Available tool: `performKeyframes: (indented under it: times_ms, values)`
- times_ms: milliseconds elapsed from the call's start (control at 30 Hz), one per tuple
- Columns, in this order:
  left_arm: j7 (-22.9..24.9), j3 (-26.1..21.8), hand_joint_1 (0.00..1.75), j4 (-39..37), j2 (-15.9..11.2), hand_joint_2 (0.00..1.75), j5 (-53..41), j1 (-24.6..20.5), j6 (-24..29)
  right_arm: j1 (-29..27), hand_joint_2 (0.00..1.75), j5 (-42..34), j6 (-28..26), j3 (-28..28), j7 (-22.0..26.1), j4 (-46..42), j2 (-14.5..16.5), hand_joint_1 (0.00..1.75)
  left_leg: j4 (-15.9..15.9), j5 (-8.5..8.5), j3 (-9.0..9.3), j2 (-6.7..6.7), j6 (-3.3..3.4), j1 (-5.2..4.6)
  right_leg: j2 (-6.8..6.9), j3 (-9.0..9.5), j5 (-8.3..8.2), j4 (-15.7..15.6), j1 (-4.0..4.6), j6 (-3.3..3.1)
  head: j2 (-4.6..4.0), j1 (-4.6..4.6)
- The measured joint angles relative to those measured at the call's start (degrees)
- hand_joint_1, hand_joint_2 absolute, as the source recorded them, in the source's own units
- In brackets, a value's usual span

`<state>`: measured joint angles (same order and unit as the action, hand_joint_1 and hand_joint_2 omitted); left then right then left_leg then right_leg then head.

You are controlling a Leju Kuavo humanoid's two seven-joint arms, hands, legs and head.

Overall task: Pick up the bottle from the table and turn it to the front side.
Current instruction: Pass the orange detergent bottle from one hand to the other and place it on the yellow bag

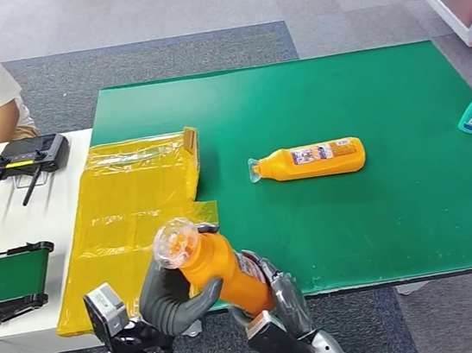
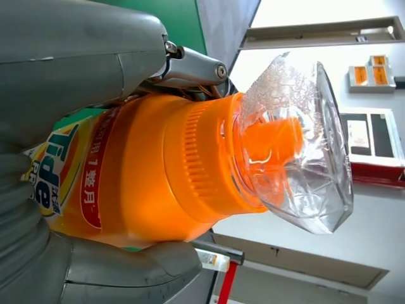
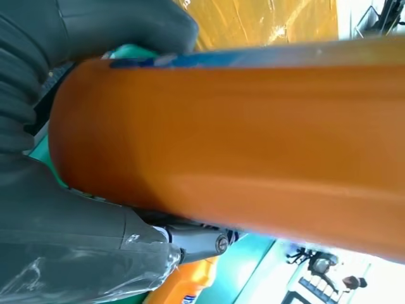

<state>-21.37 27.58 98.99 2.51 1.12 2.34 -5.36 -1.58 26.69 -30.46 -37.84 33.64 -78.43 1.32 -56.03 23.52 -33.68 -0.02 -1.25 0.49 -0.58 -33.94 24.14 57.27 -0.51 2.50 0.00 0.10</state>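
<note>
The left hand's fingers (image 1: pixel 200 296) are wrapped around one orange bottle (image 1: pixel 222 270), lifted clear of the green bench (image 1: pixel 384 226) and hanging off its near edge. The left hand (image 1: pixel 170 300) curls round the upper body just below the ribbed collar, its thumb under the bottle; the right hand (image 1: pixel 282 297) is open around the lower end. The clear cap (image 2: pixel 299 142) points up and toward the yellow bags (image 1: pixel 139 207).

From the left wrist view the printed label (image 2: pixel 57 171) sits partly under the palm — so the front is not yet squarely outward, I'd say. To finish the turn well, one hand should hold firm while the other re-grips; smooth plastic could slip if both ease at once.

A second orange bottle (image 1: pixel 313 159) lies on its side farther out on the bench, well apart from the hands.
</note>
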Motion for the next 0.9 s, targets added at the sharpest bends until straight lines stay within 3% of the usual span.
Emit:
performKeyframes:
  times_ms: [367,500,700,900]
  values:
    - [-2.59,-5.08,1.75,0.94,1.94,1.75,-6.46,5.44,10.26,-2.09,1.75,-0.72,0.04,1.10,-2.81,-4.58,-0.66,0.00,0.00,0.02,0.00,0.00,-0.01,0.00,0.00,-0.01,0.02,0.00,0.01,-0.02,0.00,0.01]
    - [-2.94,-6.39,1.75,3.03,2.21,1.75,-17.37,6.98,18.62,-3.39,1.75,-1.70,-0.06,1.82,-3.92,-6.68,-0.97,0.00,0.00,0.02,0.00,0.00,0.00,0.00,0.00,-0.01,0.02,0.00,0.00,-0.01,0.00,0.01]
    - [-0.61,-8.07,1.75,5.51,2.32,1.75,-29.89,8.09,25.86,-4.99,1.75,-1.95,1.10,3.08,-4.41,-9.45,-1.16,0.00,0.00,0.02,0.00,0.00,0.00,0.00,0.00,-0.01,0.02,0.00,0.00,-0.01,0.00,0.01]
    - [6.64,-10.65,1.75,5.91,0.74,1.75,-39.81,5.13,23.08,-5.62,1.75,-1.92,4.40,5.62,-5.08,-12.32,-0.99,0.00,0.00,-0.02,0.00,0.00,-0.03,0.00,0.00,-0.03,0.00,0.00,0.01,-0.02,0.00,0.01]
